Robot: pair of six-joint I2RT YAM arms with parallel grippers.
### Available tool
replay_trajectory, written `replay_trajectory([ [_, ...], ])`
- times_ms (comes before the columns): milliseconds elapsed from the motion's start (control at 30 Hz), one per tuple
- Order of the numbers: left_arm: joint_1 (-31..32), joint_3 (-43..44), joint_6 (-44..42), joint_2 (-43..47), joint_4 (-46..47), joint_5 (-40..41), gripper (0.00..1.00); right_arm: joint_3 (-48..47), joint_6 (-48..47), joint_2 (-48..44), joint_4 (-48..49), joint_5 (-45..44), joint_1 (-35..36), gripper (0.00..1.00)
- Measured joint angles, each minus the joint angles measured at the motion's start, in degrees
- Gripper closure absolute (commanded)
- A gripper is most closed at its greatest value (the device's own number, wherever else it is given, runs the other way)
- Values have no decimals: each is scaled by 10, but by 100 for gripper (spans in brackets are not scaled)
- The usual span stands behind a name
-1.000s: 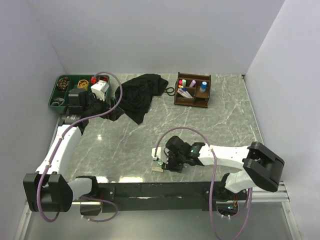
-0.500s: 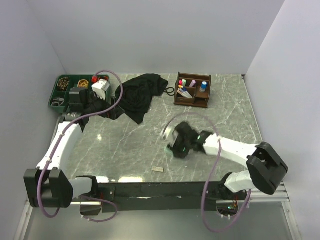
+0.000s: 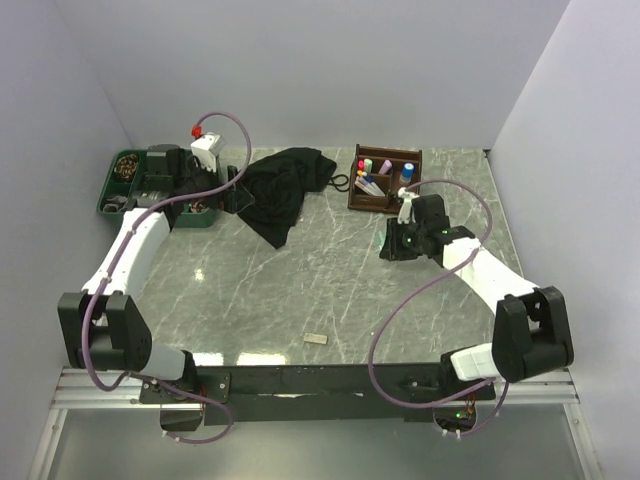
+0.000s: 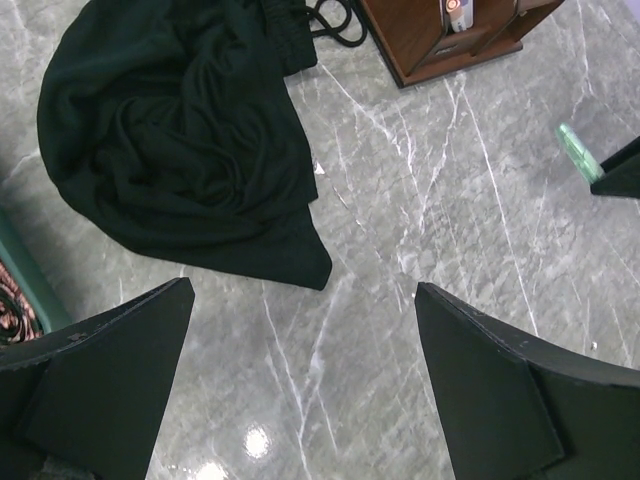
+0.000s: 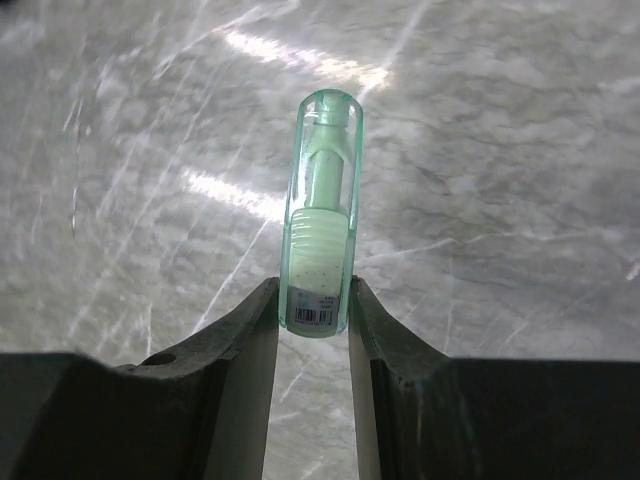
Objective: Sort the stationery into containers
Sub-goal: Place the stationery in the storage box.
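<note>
My right gripper is shut on a pastel green highlighter with a clear cap and holds it above the marble table. In the top view this gripper hangs just in front of the dark brown wooden organiser, which holds several pens and markers. My left gripper is open and empty over bare marble by the black cloth; in the top view it is right of the dark green tray. A small grey eraser lies near the front edge.
The black cloth lies crumpled between tray and organiser. White walls close the back and both sides. The left wrist view shows the organiser's corner and the highlighter tip at the right edge.
My right gripper has moved from beside the eraser at the front edge back and right towards the organiser, carrying the green highlighter. My left arm has swung farther back beside the tray.
</note>
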State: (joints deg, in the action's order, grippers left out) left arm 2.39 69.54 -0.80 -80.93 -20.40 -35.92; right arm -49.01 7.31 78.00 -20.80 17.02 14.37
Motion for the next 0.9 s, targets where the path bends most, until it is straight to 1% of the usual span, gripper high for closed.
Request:
replay_trajectory([
  [133,3,12,0,-22,0,2,1,-31,34,38,1,-22,-30,100],
  [333,3,12,0,-44,-1,11,1,-106,45,116,11,-58,-64,100],
  [600,3,29,-3,-69,-6,15,1,-181,39,209,19,-93,-71,100],
  [900,4,45,-5,-97,-7,17,1,-247,21,276,35,-120,-71,100],
])
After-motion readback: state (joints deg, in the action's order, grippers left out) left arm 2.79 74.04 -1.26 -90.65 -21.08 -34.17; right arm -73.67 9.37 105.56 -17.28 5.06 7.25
